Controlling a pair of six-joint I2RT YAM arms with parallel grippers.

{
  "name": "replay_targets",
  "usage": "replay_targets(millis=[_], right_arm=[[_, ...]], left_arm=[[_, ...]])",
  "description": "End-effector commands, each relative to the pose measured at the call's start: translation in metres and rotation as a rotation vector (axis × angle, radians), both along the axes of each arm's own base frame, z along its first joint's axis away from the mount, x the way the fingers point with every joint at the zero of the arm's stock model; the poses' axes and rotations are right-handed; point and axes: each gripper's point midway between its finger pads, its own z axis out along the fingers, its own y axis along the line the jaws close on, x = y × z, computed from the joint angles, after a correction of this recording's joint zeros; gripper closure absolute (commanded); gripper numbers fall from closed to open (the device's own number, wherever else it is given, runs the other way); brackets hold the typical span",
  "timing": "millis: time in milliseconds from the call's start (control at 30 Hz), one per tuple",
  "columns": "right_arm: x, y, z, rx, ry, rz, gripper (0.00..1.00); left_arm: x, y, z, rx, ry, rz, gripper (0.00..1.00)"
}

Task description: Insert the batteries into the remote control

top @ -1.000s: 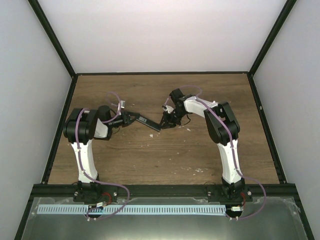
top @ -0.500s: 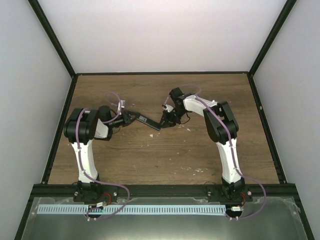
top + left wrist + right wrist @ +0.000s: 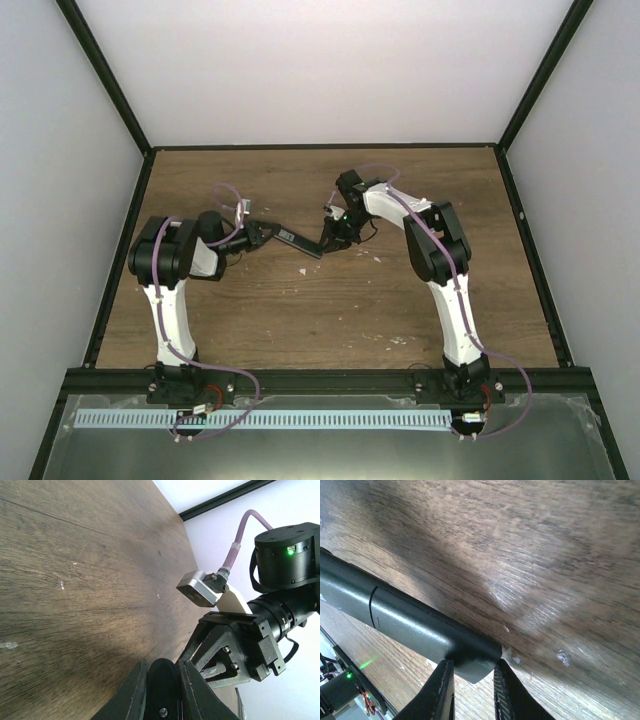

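The slim black remote control (image 3: 298,243) is held just above the table between both arms. My left gripper (image 3: 266,234) is shut on its left end, which shows as a rounded black tip (image 3: 163,687) between my fingers (image 3: 132,695). My right gripper (image 3: 329,241) is shut on its right end (image 3: 470,656). In the right wrist view the remote's smooth back (image 3: 395,615) runs off to the left, with a seam across it. No blue batteries are in view.
Pale specks of debris (image 3: 377,258) lie on the wooden table (image 3: 330,310) right of the remote, and some show in the right wrist view (image 3: 562,656). The right arm's gripper body and camera (image 3: 202,587) fill the right of the left wrist view. Black frame rails border the table.
The right wrist has shifted slightly up and left, and the remote has moved a little with it. Both grippers keep their hold.
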Motion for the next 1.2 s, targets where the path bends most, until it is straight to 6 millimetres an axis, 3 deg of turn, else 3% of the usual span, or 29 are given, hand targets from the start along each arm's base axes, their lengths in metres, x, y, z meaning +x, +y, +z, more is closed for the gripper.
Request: replay_targets(millis=[0,567,1167], right_arm=[[0.032,0.027,-0.007,0.05,-0.138,-0.004,0.85],[0.036,0.061,0.011,0.149,-0.162,0.029,0.81],[0.038,0.019,0.032,0.04,-0.271,-0.011,0.64]], left_arm=[[-0.035,-0.037,-0.005,-0.004,-0.011,-0.186,1.0],[-0.037,-0.041,-0.004,-0.014,-0.018,-0.206,1.0],[-0.027,-0.029,-0.003,-0.046,-0.006,-0.159,1.0]])
